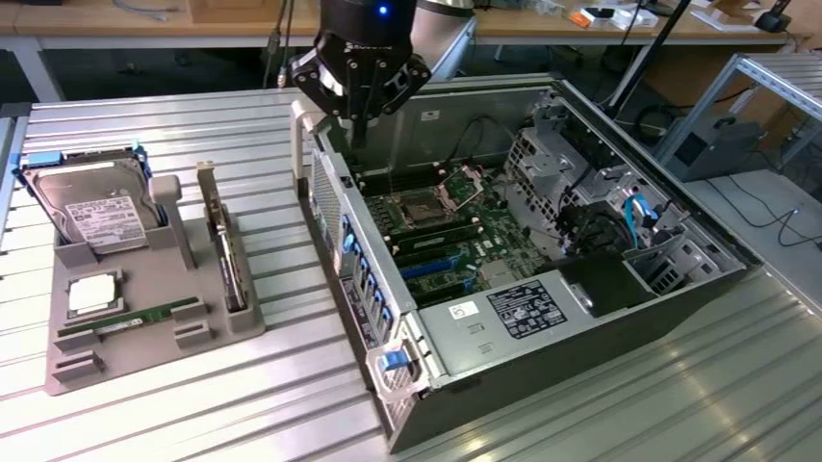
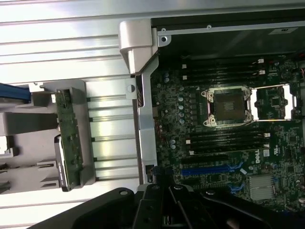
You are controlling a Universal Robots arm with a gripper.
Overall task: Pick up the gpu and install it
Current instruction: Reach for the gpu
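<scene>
Nearest the exterior camera is the ribbed metal table (image 1: 617, 404). On it lies the near end of an open computer case (image 1: 327, 207), with a blue latch (image 1: 393, 360) at its corner and a labelled power supply (image 1: 514, 313) just behind.

To the exterior view's left, near the case but apart from it, sits a gray parts holder (image 1: 192, 337). A slim green memory stick (image 1: 129, 322) lies along its near part, with a processor chip (image 1: 92, 294) just beyond. The gpu (image 1: 226, 255) stands on edge in a slot on the side of the holder closest to the case, untouched. Its pale bracket is at the end away from the camera. Farther back in the holder, a silver hard drive (image 1: 96, 214) with blue rails leans upright.

Inside the case the motherboard (image 1: 449, 241) lies exposed, with blue expansion slots (image 1: 430, 269) nearer and the open processor socket (image 1: 424, 204) beyond them.

At the far end of the case the gripper (image 1: 360, 133) hangs over the corner of the case wall, pointing down. Its fingers are pressed together with nothing between them, and it is well apart from the gpu. In the wrist view the case wall runs between the gpu in its holder and the motherboard.

Beyond all this stand wooden workbenches (image 1: 154, 19).
</scene>
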